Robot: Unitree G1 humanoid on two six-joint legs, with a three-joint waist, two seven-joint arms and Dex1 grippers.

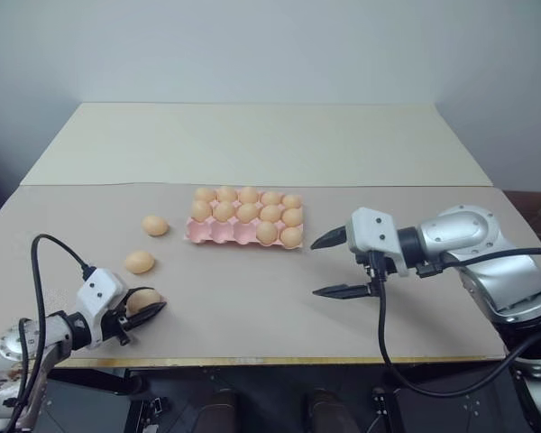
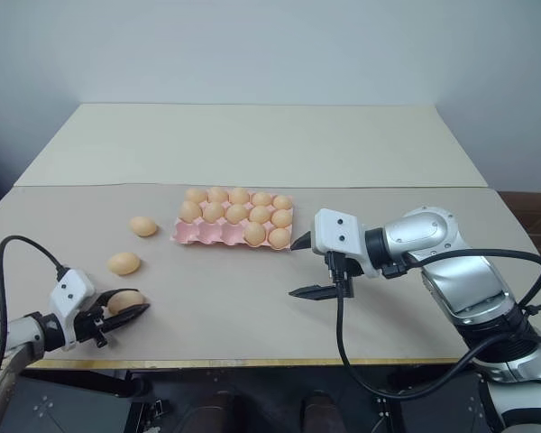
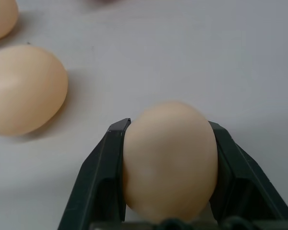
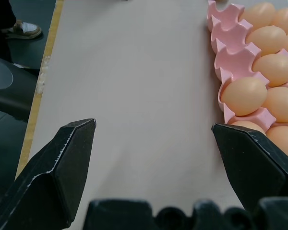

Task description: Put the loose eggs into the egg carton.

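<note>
Left gripper [image 1: 142, 312] is seen low at the table's [image 1: 252, 298] near-left edge, jaws closed onto a loose egg [image 1: 142, 299]. Contact is confirmed by the left wrist view: both black fingers [image 3: 103, 177] are pressed against the egg's sides, egg seated deep between them. Whether the egg is lifted off the table cannot be told.

Two more loose eggs are left on the table: one [image 1: 139, 262] just beyond the gripper, another [image 1: 155, 225] farther off, near the egg carton's [image 1: 218, 234] left end.

Carton is placed mid-table; back rows are filled, three front-left cups are seen empty.

Right gripper [image 1: 339, 264] is held above the table just right of the carton, pointed left, jaws wide open, nothing held. In the right wrist view, the carton's near edge is seen beside one fingertip [image 4: 245, 153].
</note>
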